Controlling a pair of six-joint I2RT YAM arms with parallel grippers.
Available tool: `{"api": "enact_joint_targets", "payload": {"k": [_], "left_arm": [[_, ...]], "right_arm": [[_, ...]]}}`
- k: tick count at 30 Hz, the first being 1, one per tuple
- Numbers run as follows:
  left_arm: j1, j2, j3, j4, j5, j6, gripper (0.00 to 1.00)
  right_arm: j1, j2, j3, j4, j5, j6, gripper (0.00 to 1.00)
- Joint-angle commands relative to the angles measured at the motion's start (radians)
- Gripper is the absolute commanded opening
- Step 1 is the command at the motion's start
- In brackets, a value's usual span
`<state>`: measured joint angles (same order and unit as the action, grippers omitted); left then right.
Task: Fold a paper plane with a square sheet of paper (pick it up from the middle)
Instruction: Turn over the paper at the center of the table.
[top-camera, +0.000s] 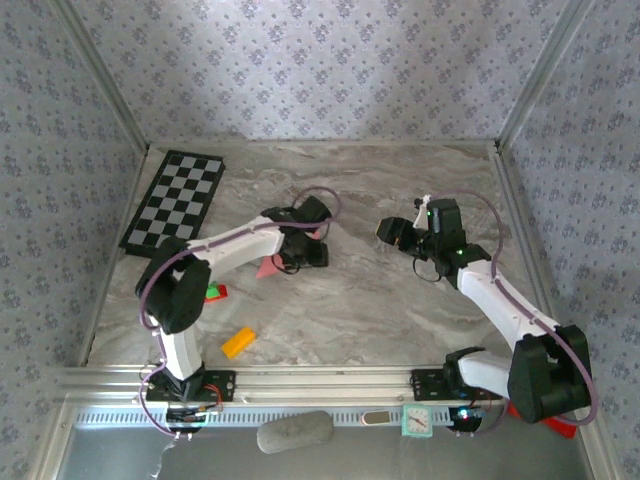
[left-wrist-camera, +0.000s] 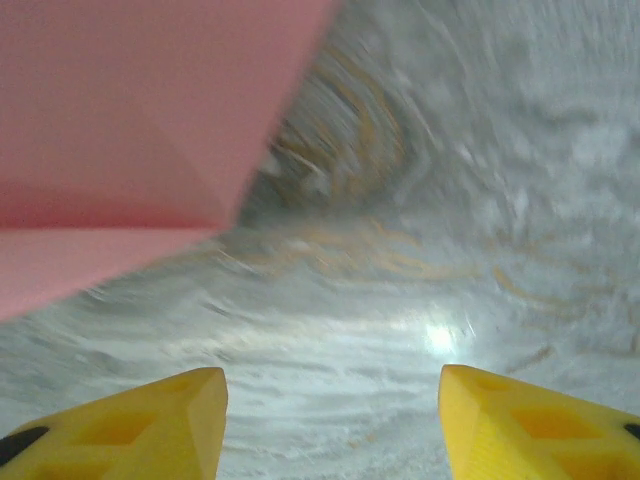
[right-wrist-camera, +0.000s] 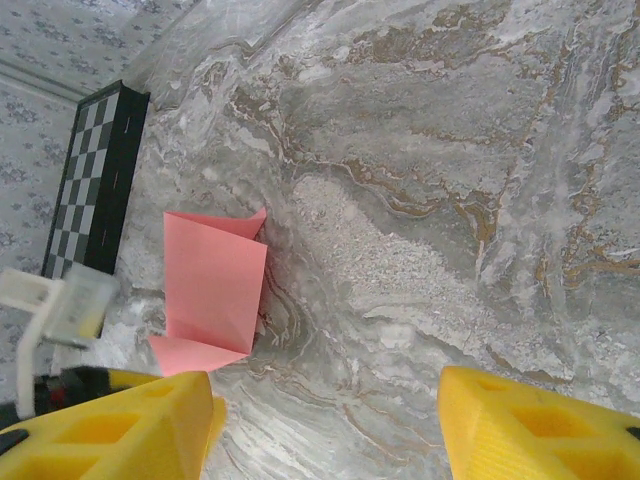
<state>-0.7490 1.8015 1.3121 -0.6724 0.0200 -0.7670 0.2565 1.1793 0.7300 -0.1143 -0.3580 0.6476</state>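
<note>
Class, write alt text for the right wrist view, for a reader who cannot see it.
A folded sheet of pink paper lies on a grey marbled table, left of centre. The right gripper is open at the bottom edge, its yellow fingers apart with nothing between them. A checkerboard lies at the far left.
</note>
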Motion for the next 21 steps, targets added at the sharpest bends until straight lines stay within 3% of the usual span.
{"api": "enact_joint_targets", "payload": {"k": [1, 7, 15, 21], "left_arm": [[0.089, -0.022, -0.062, 0.103, 0.047, -0.022, 0.60], [0.181, 0.017, -0.078, 0.164, 0.055, 0.009, 0.61], [0.215, 0.087, -0.071, 0.195, 0.024, 0.037, 0.62], [0.215, 0.107, -0.099, 0.249, 0.127, 0.025, 0.62]], "right_arm": [[-0.005, 0.006, -0.017, 0.023, -0.020, 0.023, 0.63], [-0.002, 0.014, -0.016, 0.027, -0.025, 0.022, 0.63], [0.002, 0.028, -0.010, 0.029, -0.028, 0.023, 0.63], [0.017, 0.051, -0.013, 0.038, -0.036, 0.043, 0.63]]}}
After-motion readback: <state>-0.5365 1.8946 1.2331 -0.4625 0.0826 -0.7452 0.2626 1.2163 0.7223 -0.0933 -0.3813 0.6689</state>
